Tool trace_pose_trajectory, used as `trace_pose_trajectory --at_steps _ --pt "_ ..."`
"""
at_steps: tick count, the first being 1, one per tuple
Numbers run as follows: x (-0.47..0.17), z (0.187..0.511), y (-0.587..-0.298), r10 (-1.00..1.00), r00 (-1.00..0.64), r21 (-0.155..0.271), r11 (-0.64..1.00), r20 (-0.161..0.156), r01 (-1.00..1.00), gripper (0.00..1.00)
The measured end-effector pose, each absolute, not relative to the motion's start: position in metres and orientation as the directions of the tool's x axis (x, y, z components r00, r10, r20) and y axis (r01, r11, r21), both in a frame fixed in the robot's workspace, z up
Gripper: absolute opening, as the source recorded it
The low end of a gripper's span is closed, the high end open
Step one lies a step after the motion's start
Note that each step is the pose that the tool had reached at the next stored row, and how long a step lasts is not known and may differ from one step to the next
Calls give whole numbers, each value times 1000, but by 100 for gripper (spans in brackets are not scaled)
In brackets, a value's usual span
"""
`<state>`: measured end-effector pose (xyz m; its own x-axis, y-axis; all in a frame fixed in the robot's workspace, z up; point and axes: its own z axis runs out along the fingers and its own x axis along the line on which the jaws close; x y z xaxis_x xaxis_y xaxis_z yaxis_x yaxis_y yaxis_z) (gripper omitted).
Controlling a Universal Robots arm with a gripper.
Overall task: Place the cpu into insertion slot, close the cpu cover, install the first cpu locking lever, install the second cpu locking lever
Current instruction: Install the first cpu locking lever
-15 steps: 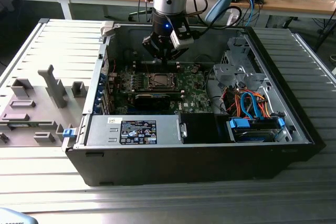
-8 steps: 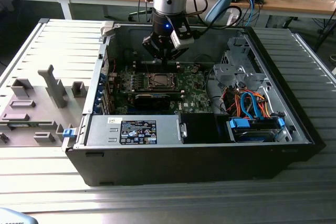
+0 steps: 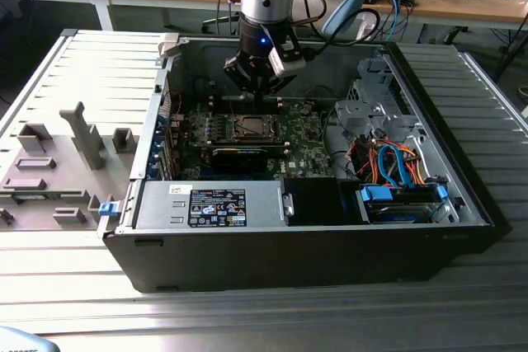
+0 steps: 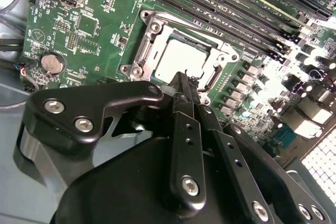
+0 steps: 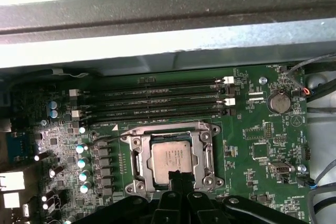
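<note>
The cpu (image 5: pixel 170 157) (image 4: pixel 181 59), a square chip with a dull silver top, lies flat in the insertion slot (image 3: pixel 247 127) on the green board. The cpu cover (image 5: pixel 137 153) (image 4: pixel 152 30), a silver frame, lies down around the chip so that its top shows through the window. My gripper (image 4: pixel 181 82) (image 5: pixel 178 176) (image 3: pixel 257 95) hovers just above the socket's edge. Its black fingers are pressed together and hold nothing. They hide one edge of the socket in both wrist views. Whether the locking levers are latched I cannot tell.
Long memory slots (image 5: pixel 157 100) run beside the socket, and a coin battery (image 5: pixel 279 102) sits on the board. The open case holds a black card (image 3: pixel 239 154), a labelled power supply (image 3: pixel 216 206) and a drive bay with cables (image 3: pixel 396 166). A grey fixture tray (image 3: pixel 58 171) lies at the exterior view's left.
</note>
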<state>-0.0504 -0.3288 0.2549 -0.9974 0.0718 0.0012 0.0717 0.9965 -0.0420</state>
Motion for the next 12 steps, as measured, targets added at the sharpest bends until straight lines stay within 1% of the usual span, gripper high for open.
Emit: trace_pose_trajectory --at_steps 12 --pt "-50 255 -329 56 -998 -42 998 1 56 11"
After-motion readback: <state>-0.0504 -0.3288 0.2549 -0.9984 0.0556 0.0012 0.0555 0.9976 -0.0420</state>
